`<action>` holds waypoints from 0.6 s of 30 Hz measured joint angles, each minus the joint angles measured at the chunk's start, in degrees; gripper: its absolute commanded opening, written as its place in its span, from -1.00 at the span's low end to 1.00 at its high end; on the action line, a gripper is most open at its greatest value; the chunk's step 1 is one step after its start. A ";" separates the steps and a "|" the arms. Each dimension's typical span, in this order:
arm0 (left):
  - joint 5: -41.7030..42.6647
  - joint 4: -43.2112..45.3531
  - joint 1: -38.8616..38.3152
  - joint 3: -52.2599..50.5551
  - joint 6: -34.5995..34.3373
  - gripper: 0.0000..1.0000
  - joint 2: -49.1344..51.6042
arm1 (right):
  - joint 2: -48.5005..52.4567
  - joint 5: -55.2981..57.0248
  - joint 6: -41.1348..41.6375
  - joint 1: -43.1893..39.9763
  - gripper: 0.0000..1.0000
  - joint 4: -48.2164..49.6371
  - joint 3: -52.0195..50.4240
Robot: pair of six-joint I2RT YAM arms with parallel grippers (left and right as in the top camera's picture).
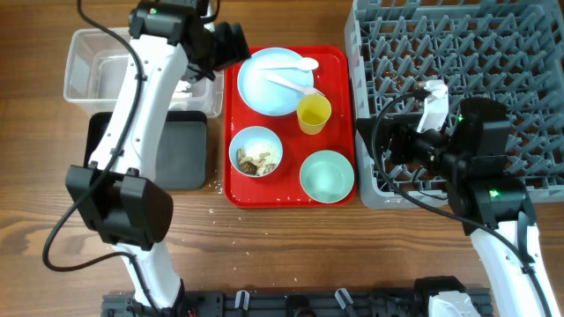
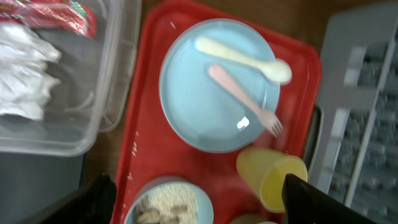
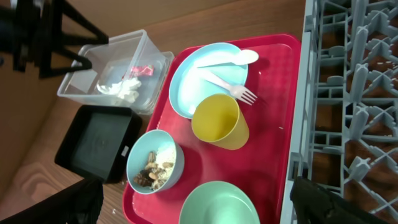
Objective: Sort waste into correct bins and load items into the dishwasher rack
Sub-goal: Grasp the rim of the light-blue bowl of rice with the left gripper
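Note:
On the red tray (image 1: 289, 141) lie a pale blue plate (image 1: 264, 88) with a white spoon (image 1: 291, 65) and fork (image 1: 295, 85), a yellow cup (image 1: 314, 113), a bowl of rice scraps (image 1: 256, 151) and an empty green bowl (image 1: 327, 175). The clear bin (image 1: 88, 70) holds white tissue (image 2: 25, 68) and the red wrapper (image 2: 56, 12). My left gripper (image 1: 231, 44) hovers open and empty over the tray's far left edge, near the plate. My right gripper (image 1: 397, 145) is open and empty at the left edge of the grey rack (image 1: 493, 53), just right of the yellow cup.
The black bin (image 1: 181, 154) sits left of the tray, in front of the clear bin. A few rice crumbs lie on the wooden table near the tray's front left corner. The rack fills the right side.

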 measured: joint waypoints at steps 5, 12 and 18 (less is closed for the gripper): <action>1.84 -8.33 -5.62 0.00 5.11 0.52 0.00 | 0.00 0.22 1.25 0.00 0.95 -0.66 0.00; 1.81 -8.55 -7.28 -14.23 2.86 0.50 -0.07 | 0.11 0.85 1.29 0.00 0.96 -2.23 0.00; 1.38 4.68 -14.32 -25.42 4.96 0.27 0.11 | 0.11 1.05 1.29 0.00 0.95 -2.36 0.00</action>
